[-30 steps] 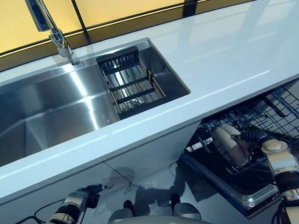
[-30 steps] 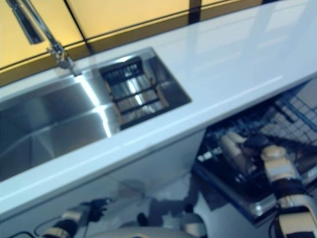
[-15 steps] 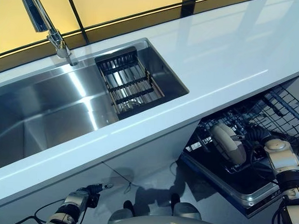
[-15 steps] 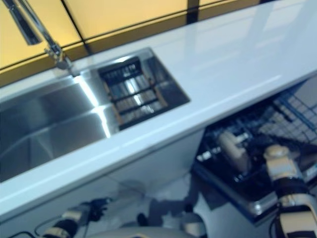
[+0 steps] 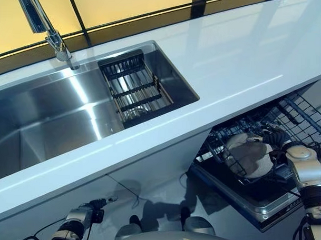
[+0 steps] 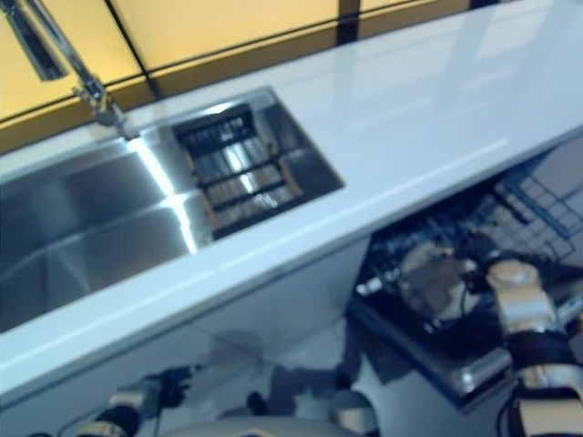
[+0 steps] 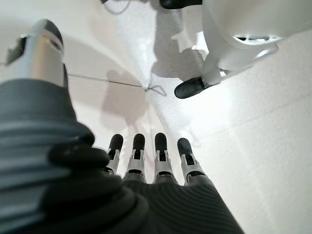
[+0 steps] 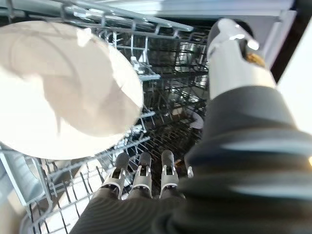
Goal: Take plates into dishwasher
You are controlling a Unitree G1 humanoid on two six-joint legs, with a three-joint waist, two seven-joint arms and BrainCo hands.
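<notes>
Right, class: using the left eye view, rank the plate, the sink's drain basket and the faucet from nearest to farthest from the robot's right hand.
1. Plate, in the dishwasher rack beside the right hand.
2. Drain basket, at the sink's right end.
3. Faucet, behind the sink, far left.

No readable text — no labels, numbers, signs (any view) — nothing legible.

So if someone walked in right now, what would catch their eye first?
Probably the pale plate leaning in the pulled-out dishwasher rack under the white countertop, with the right hand just beside it, its fingers straight and not gripping. After that, the shiny steel sink with its drain basket and the tall faucet.
</notes>
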